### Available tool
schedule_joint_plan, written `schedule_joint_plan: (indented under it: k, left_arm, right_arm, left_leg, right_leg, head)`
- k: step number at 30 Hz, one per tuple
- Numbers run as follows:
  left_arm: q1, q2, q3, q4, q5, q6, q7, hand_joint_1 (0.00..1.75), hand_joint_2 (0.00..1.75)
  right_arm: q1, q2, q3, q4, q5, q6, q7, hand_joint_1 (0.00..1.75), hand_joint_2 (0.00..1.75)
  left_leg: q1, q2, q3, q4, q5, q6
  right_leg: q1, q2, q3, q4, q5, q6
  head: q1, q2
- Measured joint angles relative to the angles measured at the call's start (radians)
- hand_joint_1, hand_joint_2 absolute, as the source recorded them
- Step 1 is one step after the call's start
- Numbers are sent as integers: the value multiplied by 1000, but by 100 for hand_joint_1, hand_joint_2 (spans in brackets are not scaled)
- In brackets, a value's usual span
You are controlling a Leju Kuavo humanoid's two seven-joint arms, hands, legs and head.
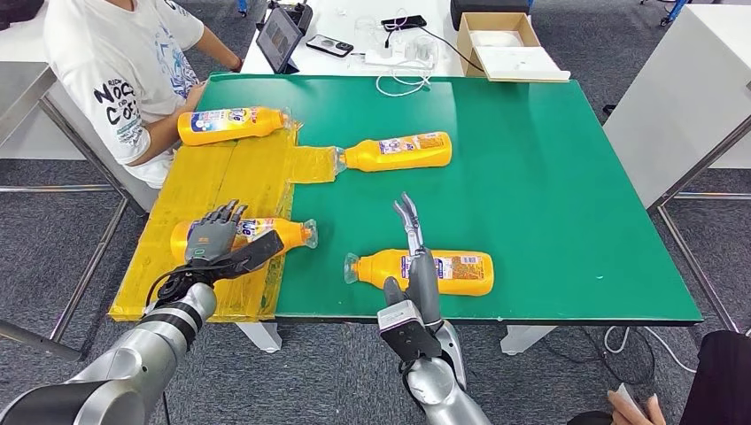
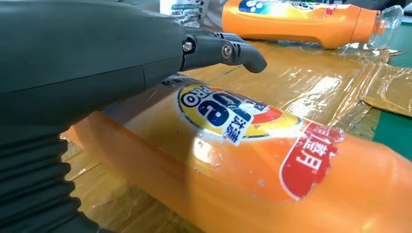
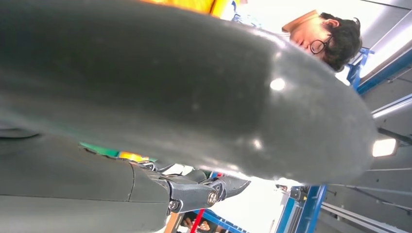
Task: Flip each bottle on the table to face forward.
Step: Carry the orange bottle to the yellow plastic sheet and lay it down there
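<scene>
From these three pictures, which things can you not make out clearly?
- Left hand on the near-left bottle: the head view hides its contact side; whether it grips or only rests is unclear.
- Right hand: the right wrist view is blocked by its own thumb.
- Near-right bottle: the hand covers part of its label.
- Labels on the far bottles: too small to read.

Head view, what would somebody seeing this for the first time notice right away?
Four orange bottles lying on their sides across the green table, two of them on a yellow taped sheet at its left side. The left hand rests over the near-left bottle, while the right hand reaches up over the near-middle bottle. A seated person waits at the far-left corner.
</scene>
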State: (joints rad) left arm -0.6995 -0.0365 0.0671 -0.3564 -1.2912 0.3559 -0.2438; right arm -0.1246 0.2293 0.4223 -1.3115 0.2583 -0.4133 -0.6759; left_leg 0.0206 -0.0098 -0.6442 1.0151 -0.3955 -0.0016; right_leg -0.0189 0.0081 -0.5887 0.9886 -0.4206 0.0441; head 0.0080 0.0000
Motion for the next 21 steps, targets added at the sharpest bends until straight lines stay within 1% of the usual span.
schedule_joint_plan:
  k: [6, 9, 11, 14, 21]
  left_arm:
    - [1, -3, 6, 0, 16, 22, -16, 0, 0]
    - [7, -7, 16, 0, 50, 65, -48, 0, 0]
    - [11, -12, 33, 0, 96, 68, -79, 0, 0]
    - [9, -23, 72, -2, 197, 17, -131, 0, 0]
    - [0, -70, 176, -31, 488, -166, -271, 0, 0]
  right_arm:
    - [-1, 1, 0, 8, 1, 5, 3, 0, 0]
    - [-5, 1, -1, 16, 3, 6, 15, 0, 0]
    - [-7, 1, -2, 23, 3, 6, 21, 0, 0]
    - [-10, 1, -7, 33, 3, 6, 27, 0, 0]
    - [-11, 8, -23, 53, 15, 23, 38, 0, 0]
  left_leg:
    - [0, 0, 0, 0, 0, 0]
    - [0, 0, 0, 0, 0, 0]
    - [0, 0, 0, 0, 0, 0]
    - [0, 0, 0, 0, 0, 0]
    - [0, 0, 0, 0, 0, 0]
  right_leg:
    - [0, 0, 0, 0, 0, 0]
    - [0, 0, 0, 0, 0, 0]
    - [0, 0, 0, 0, 0, 0]
    - [0, 0, 0, 0, 0, 0]
    - [0, -1, 0, 0, 0, 0]
  head:
    - [0, 0]
    - [0, 0]
    - [0, 0]
    - [0, 0]
    - [0, 0]
